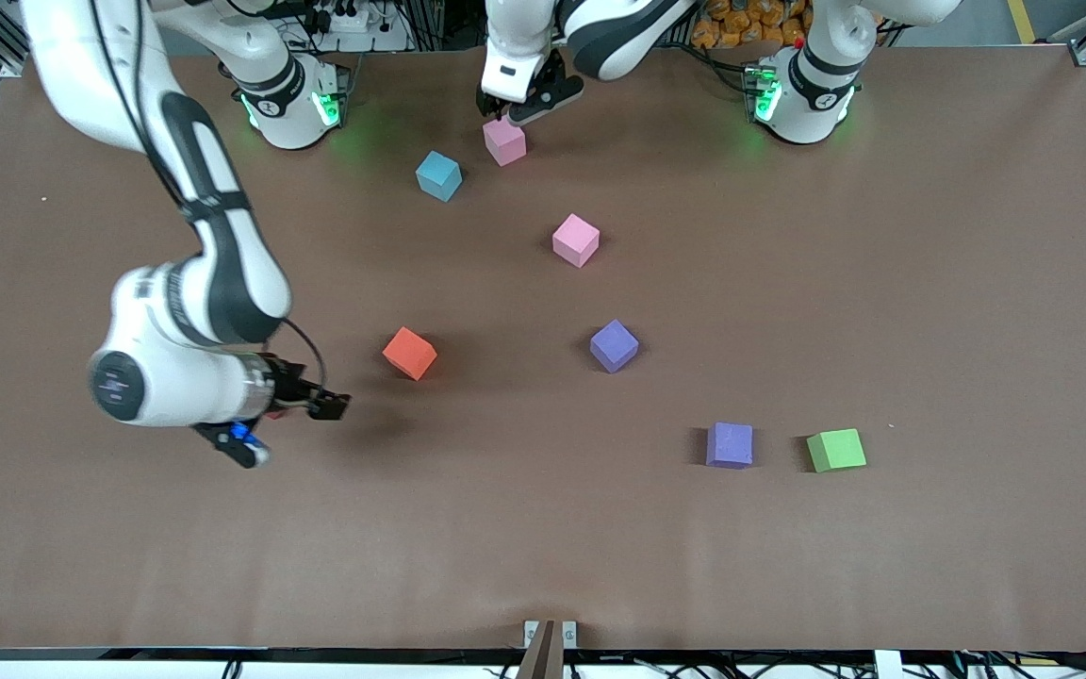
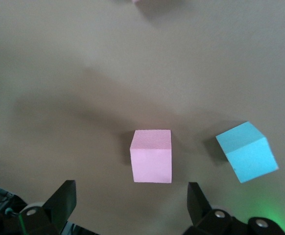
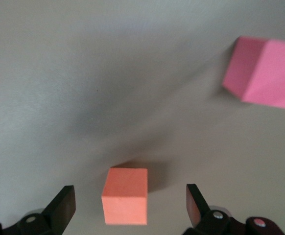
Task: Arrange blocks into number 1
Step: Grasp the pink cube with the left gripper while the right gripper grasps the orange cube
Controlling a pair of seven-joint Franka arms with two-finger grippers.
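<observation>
My left gripper (image 1: 515, 108) (image 2: 130, 196) hangs open over a pink block (image 1: 504, 141) (image 2: 152, 155) that lies close to the arms' bases, its fingers clear of the block. A second pink block (image 1: 576, 240) lies nearer the front camera. My right gripper (image 1: 317, 410) (image 3: 129, 196) is open and raised near the orange block (image 1: 409, 353) (image 3: 125, 201), which shows between its fingers untouched. A purple block (image 1: 614, 345) lies mid-table, another purple one (image 1: 730, 444) nearer the camera. A reddish-pink cube (image 3: 265, 71) shows farther off in the right wrist view. A red block peeks out from under my right gripper in the front view.
The light blue cube (image 1: 438, 175) (image 2: 248, 152) lies next to the pink block under my left gripper. The green cube (image 1: 836, 450) sits beside the nearer purple block, toward the left arm's end. The right arm's forearm (image 1: 213, 264) stretches over the table's right-arm end.
</observation>
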